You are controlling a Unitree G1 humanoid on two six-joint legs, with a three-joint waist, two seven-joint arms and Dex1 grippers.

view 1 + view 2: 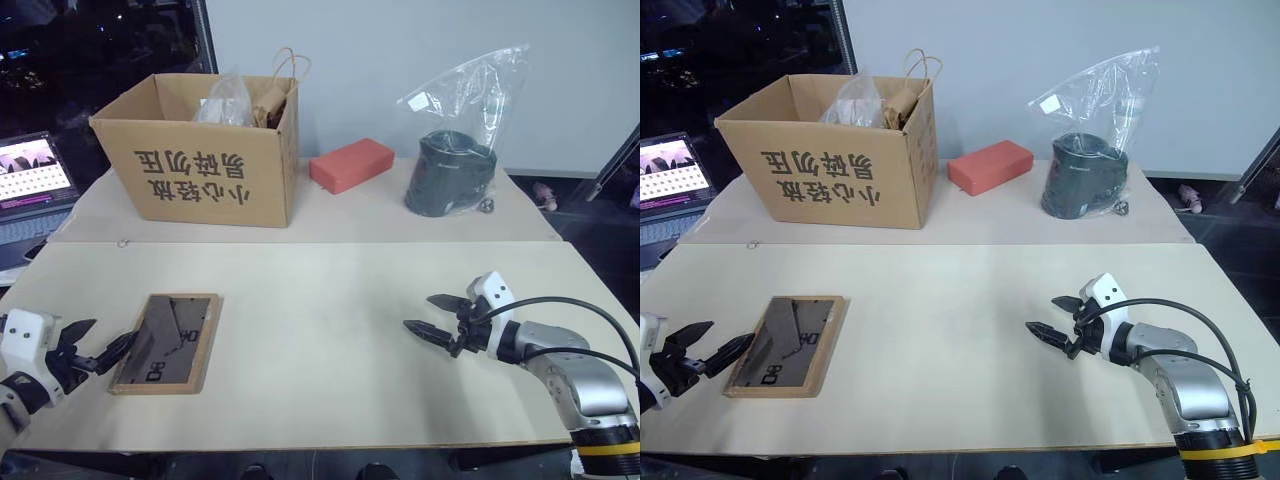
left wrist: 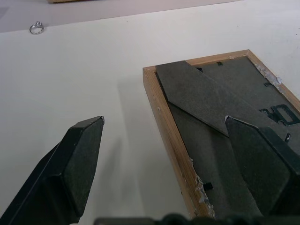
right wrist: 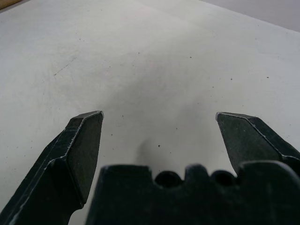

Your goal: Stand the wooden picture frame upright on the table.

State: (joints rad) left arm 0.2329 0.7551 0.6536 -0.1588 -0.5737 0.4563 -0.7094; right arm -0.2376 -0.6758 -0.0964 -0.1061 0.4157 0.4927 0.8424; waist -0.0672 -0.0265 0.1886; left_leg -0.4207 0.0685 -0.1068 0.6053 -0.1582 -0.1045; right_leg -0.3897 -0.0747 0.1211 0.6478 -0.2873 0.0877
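Wooden picture frame [image 1: 167, 343] face-down, just beside left pincer [image 1: 99, 343]

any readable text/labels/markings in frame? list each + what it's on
"小心轻放" and "易碎勿压": printed upside down, as the head views show them, on the front of the cardboard box.
Black marks on the dark back of the wooden picture frame: rough block characters, not legible.
Laptop screen: rows of content, too small to read.
Dark container in the clear plastic bag: faint print, unreadable.
Red block: none.
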